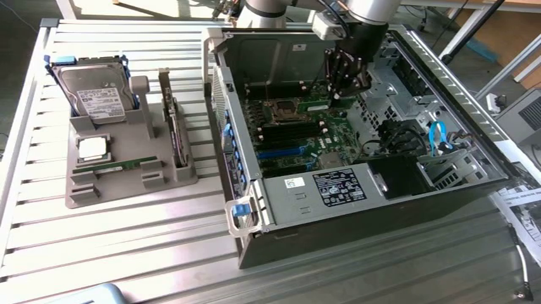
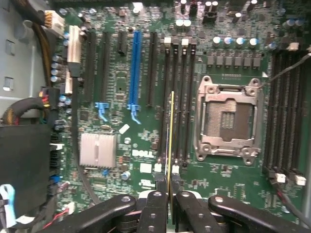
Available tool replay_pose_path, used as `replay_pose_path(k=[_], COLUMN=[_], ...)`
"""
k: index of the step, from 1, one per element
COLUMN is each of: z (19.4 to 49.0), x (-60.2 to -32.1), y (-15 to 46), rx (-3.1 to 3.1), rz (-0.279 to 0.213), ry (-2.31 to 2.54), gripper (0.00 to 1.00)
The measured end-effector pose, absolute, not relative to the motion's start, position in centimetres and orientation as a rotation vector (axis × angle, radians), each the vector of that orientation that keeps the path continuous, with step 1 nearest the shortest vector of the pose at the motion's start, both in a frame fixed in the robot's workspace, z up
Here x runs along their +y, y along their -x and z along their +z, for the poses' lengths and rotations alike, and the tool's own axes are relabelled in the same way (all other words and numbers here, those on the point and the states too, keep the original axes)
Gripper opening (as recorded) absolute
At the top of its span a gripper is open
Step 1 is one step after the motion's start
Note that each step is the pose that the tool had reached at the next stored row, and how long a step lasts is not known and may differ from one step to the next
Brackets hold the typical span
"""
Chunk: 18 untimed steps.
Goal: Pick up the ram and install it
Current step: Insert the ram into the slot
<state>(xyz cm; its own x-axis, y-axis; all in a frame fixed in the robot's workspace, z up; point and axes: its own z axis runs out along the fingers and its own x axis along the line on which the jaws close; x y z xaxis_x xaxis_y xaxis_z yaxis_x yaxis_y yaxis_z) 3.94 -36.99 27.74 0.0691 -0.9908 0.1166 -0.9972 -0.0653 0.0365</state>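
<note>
Gripper (image 2: 170, 187) is nearly closed and pinching the ram (image 2: 171, 141) by its edge. The stick is edge-on between the fingers (image 2: 155, 204) and runs straight out from the jaws.

In the exterior view the gripper (image 1: 343, 95) is down inside the open case (image 1: 253, 209), with the ram (image 1: 315, 105) at its tips, just over the board.

Directly under the jaws is the bank of black memory slots (image 2: 187, 97) on the motherboard (image 2: 116, 82). The ram is parallel to them, over the slots on the side away from the CPU socket (image 2: 228, 119). Can't tell if it touches a slot or hangs just above.

The socket is just beside the bank, to one side of the jaws. The blue slot (image 2: 134, 68) and heatsink (image 2: 98, 149) are on the other side, farther off.

Well apart from the jaws, outside the case towards the exterior view's left, is the grey tray (image 1: 127, 183). It holds a hard drive (image 1: 95, 88), a CPU chip (image 1: 91, 149) and a second stick (image 1: 114, 166) standing on its long edge.
</note>
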Motion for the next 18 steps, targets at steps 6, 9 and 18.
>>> replay_pose_path(k=[6, 9, 18], z=[27.68, 27.63, 27.60], x=[-37.00, -37.00, -37.00], y=[-3.94, -3.93, -3.92], rx=[-2.109, -2.123, -2.122], rz=[0.014, -0.018, -0.015], ry=[-2.259, -2.275, -2.273], gripper=[0.14, 0.14, 0.14])
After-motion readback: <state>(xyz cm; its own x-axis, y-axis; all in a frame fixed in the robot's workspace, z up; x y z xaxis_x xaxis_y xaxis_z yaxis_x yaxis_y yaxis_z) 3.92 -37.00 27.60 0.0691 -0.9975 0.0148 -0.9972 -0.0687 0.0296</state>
